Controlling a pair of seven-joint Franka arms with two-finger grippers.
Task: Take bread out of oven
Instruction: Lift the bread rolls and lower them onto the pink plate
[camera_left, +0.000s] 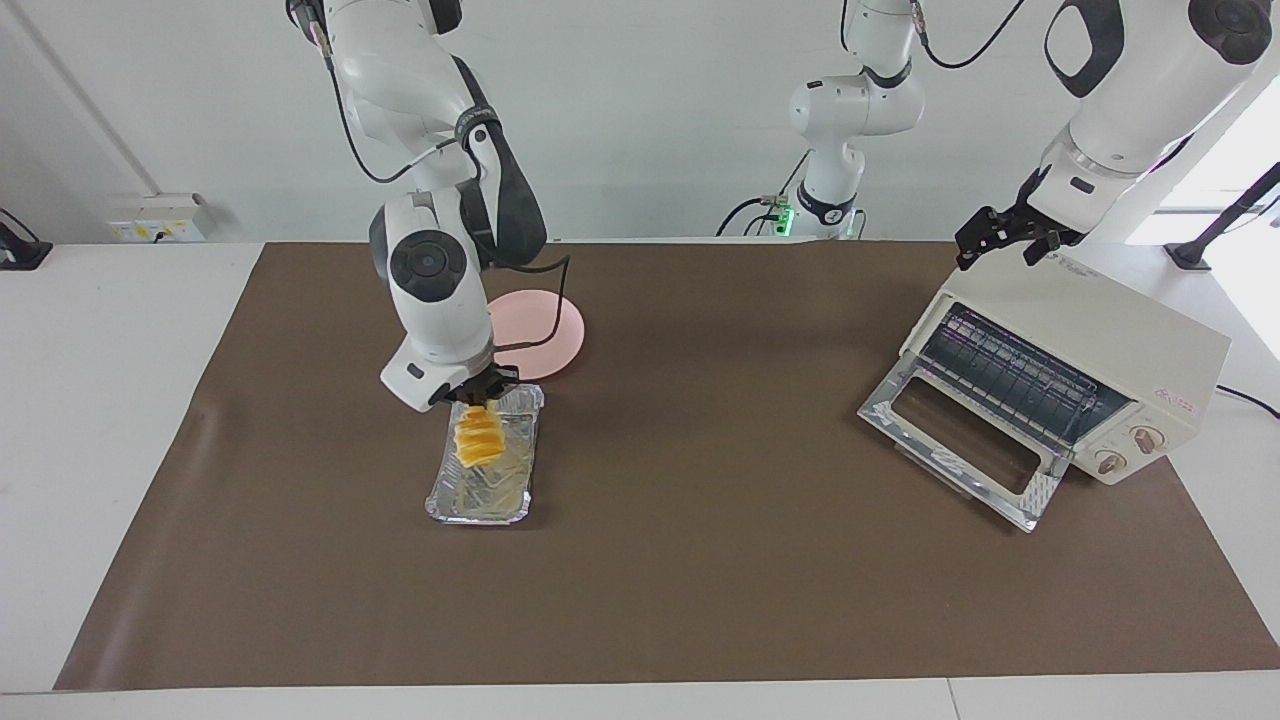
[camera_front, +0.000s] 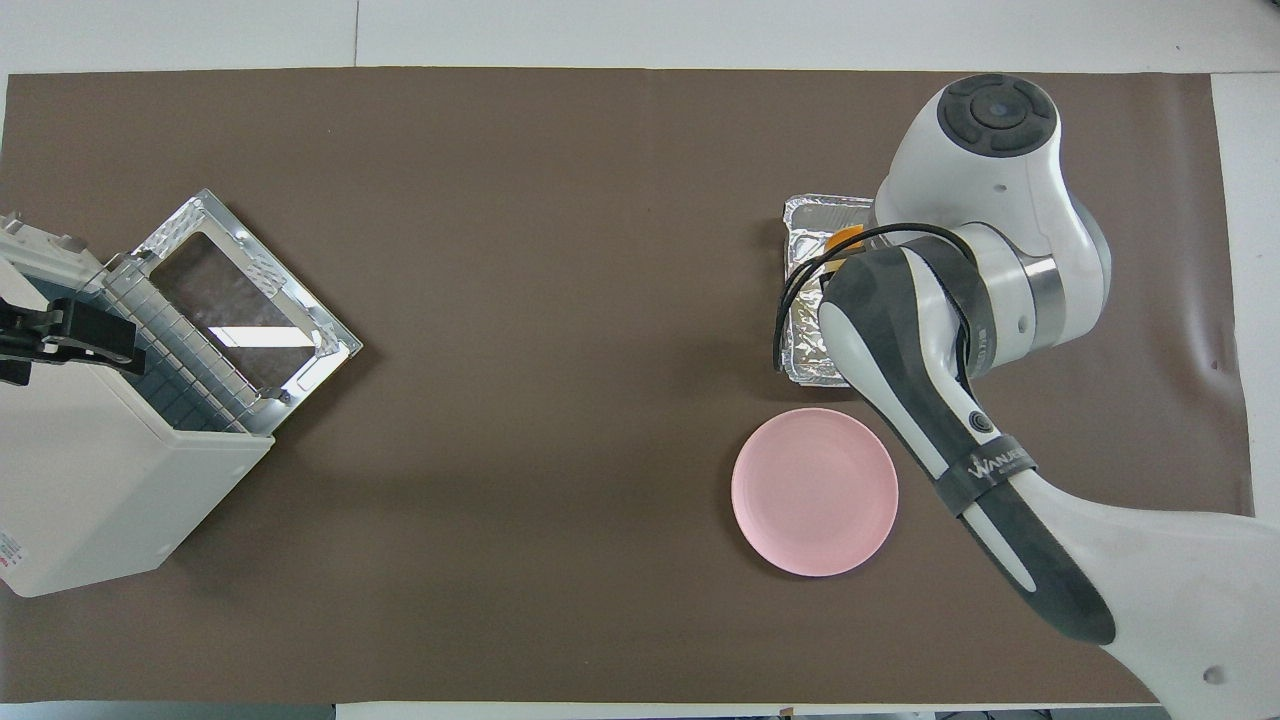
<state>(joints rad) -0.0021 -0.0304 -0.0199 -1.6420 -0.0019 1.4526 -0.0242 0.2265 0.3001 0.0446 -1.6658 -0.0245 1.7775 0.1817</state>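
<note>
Right gripper (camera_left: 480, 398) hangs over the foil tray (camera_left: 485, 480), its fingertips pinched on the bread (camera_left: 478, 438) — the small golden loaf hangs roughly level, lifted clear of the tray floor. In the overhead view the arm's wrist covers most of this, and only a sliver of the bread (camera_front: 846, 238) peeps out beside the tray (camera_front: 815, 290).

Nearest the robots on that end of the table sits the round pink plate (camera_left: 545, 325), flat on the brown mat (camera_left: 700, 560), bare on top. The tray lies just beside it, farther from the robots, at the right arm's end of the table.

At the left arm's end stands the oven (camera_left: 1080, 360), a cream box turned at an angle, its glass door (camera_left: 960, 440) dropped down flat toward the middle of the mat, and the wire rack (camera_left: 1020, 375) showing inside. 2 round knobs (camera_left: 1128, 450) sit at its front corner.

Left gripper (camera_left: 1005, 240) waits over the oven's top edge — fingers spread apart, holding nothing.
</note>
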